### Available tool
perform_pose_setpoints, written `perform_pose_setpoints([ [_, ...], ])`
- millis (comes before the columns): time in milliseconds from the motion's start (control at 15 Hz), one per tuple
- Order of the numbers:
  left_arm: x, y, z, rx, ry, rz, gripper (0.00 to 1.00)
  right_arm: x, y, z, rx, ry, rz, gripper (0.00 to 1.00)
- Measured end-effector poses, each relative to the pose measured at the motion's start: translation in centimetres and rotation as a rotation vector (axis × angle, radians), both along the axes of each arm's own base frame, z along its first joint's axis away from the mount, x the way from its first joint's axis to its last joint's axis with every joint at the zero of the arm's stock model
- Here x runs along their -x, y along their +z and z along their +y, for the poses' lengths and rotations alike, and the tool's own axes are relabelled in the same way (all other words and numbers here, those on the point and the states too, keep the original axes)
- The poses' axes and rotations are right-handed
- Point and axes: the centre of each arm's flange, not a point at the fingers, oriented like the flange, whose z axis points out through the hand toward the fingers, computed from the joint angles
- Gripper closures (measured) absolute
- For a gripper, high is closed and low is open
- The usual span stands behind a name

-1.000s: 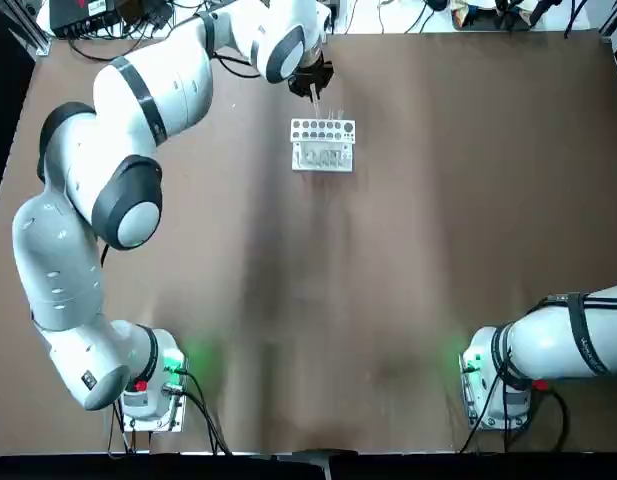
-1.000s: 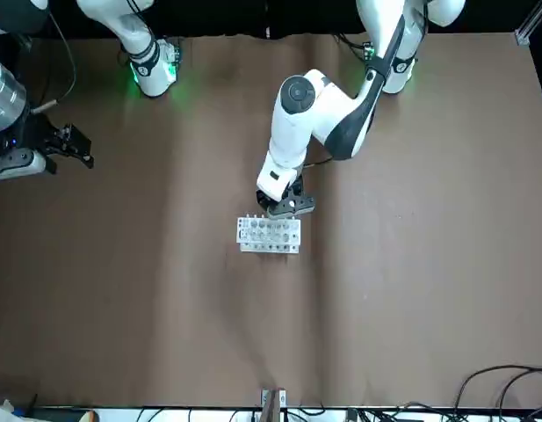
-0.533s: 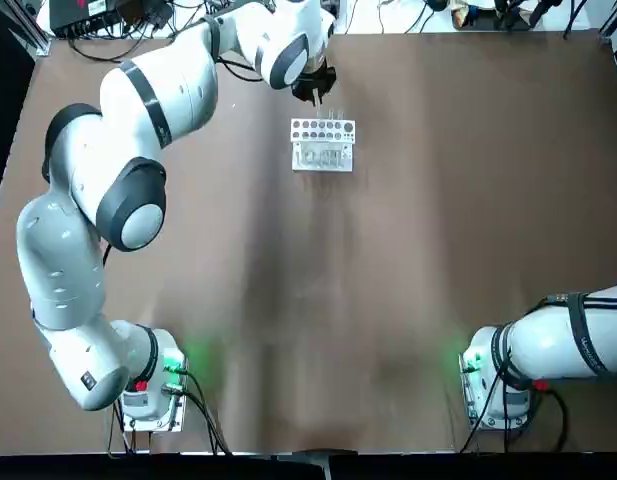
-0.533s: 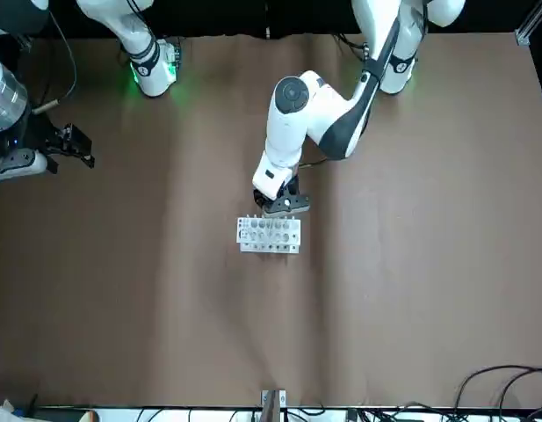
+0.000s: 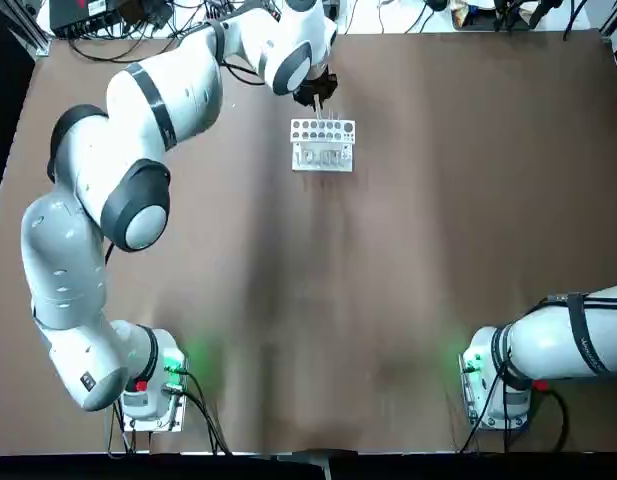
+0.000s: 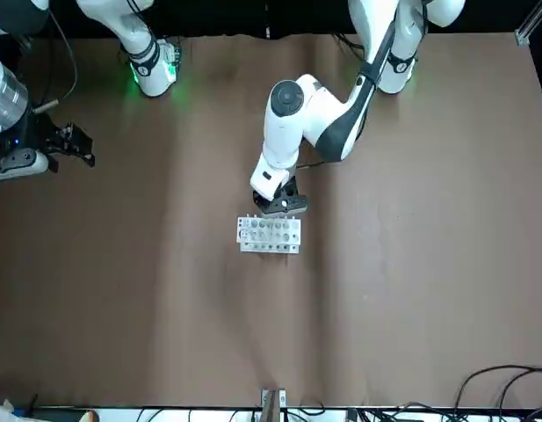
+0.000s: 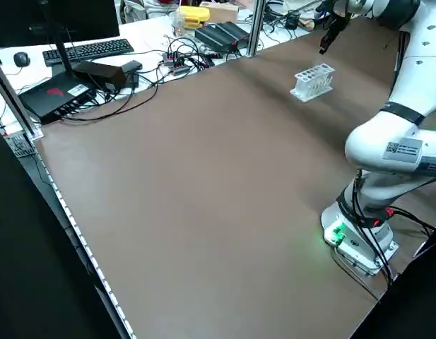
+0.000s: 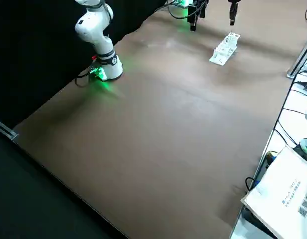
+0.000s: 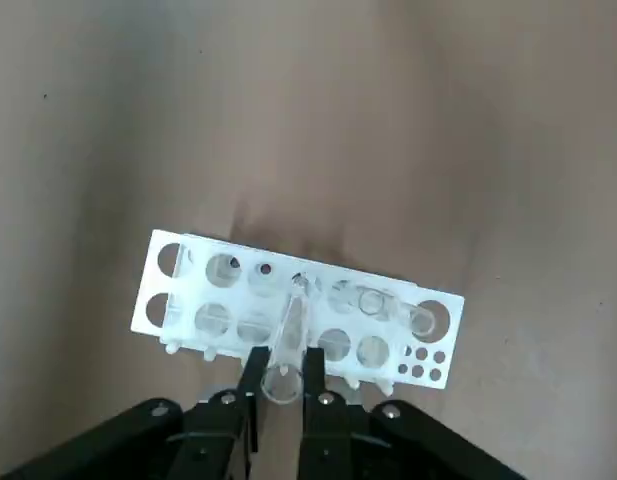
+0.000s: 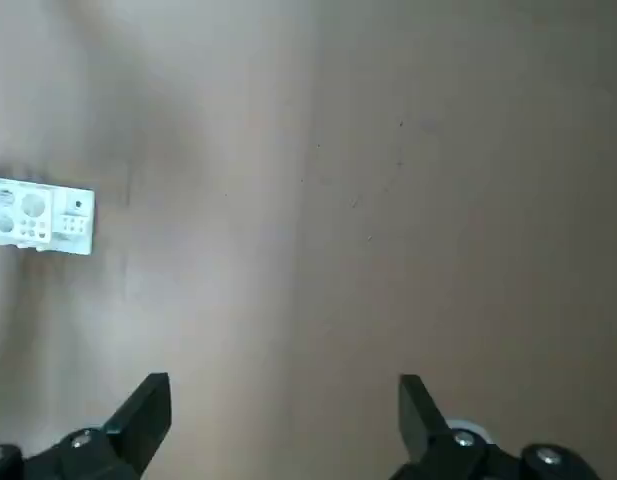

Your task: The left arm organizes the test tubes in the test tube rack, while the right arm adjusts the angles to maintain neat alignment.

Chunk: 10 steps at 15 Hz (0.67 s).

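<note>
One tube [image 9: 291, 340] sits clamped in our left gripper [image 9: 282, 358], which has shifted rightward over the rack [image 9: 392, 350]; insertion looks next. Our right gripper [image 10: 285, 395] waits well apart, jaws wide.

A keyboard [image 7: 88, 50] and mouse [image 7: 21, 59] lie near a yellow case [image 7: 194, 15] and tangled cables [image 7: 177, 62].

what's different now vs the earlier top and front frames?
The left gripper, at the rack's far edge, has shifted slightly to the robot's right, carrying a test tube between its fingers. No new grasp or release shows. The test tube rack hasn't moved, and the right arm is parked off to the right, its pose unchanged.
</note>
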Motion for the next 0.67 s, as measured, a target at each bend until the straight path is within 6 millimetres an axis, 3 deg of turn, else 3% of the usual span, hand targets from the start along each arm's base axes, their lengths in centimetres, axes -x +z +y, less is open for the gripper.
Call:
perform_pose_setpoints([
  [667,0.4,-2.7,-0.7,-0.021,-0.014,0.013,0.82,0.0,0.0,0.1,0.000,0.003,0.002,0.00],
])
